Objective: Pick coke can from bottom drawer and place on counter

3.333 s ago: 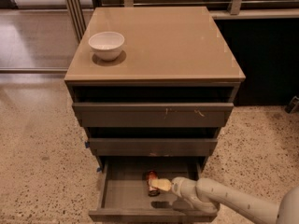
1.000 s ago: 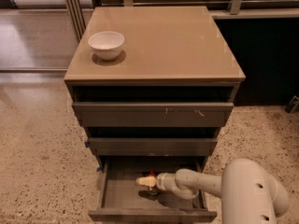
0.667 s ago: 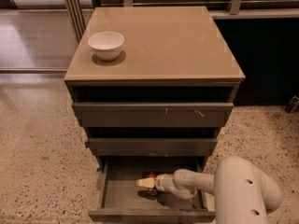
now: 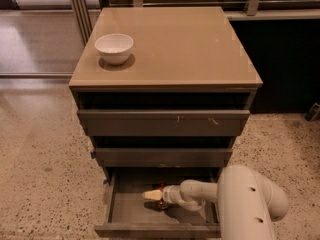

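- Step in hand (my read): getting hold of the coke can (image 4: 161, 187) inside the open bottom drawer (image 4: 150, 230); the lift and the placing are not yet done
- gripper (image 4: 152, 195) is low in the drawer, about mid-width, pointing left; its arm (image 4: 200, 191) reaches in from the right
- Only a small red patch of the can shows, right at the far side of the gripper's pale tip, touching it or just beside it (can't separate them)
- Dark patch just near-side of the tip could be shadow or more of the can, unclear
- The gripper is not clamped on the can yet; it is still wide open, only just starting to close
- To do it well: make sure the can sits squarely in the grasp before lifting
- Then raise straight up only a little, since the middle drawer's front (image 4: 162, 156) overhangs the far part of the opening
- Draw the can out toward the near side before going higher
- tabletop (image 4: 190, 49) (the counter) has a white bowl (image 4: 114, 47) at its far left, so the middle or right is the safer spot
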Tool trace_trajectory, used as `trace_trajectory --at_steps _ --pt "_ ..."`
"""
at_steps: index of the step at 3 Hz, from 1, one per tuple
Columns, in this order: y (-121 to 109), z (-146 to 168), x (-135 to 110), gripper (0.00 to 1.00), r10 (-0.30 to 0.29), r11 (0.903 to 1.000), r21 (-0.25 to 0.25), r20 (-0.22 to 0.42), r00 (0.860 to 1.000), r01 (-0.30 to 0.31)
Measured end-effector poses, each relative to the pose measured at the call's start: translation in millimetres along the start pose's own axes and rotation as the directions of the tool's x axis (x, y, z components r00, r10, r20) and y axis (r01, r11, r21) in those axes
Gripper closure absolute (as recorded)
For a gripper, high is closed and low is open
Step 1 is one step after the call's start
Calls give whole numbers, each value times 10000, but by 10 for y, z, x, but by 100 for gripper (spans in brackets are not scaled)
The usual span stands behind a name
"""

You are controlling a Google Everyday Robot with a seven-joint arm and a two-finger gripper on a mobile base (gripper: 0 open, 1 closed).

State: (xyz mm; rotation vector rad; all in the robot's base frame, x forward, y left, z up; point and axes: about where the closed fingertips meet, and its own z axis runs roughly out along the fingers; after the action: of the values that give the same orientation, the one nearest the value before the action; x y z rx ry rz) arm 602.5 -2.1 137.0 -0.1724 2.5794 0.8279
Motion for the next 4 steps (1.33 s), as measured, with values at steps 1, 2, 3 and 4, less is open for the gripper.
trace_trajectory --at_steps 1,2,3,4 --pt "0 0 0 19 0 10000 0 -1 10000 0" --pt "0 0 1 42 0 10000 -1 -1 10000 0" --pt "1 1 1 65 0 10000 -1 -1 10000 0" --pt "1 1 2 88 1 10000 -2 -2 10000 -1"
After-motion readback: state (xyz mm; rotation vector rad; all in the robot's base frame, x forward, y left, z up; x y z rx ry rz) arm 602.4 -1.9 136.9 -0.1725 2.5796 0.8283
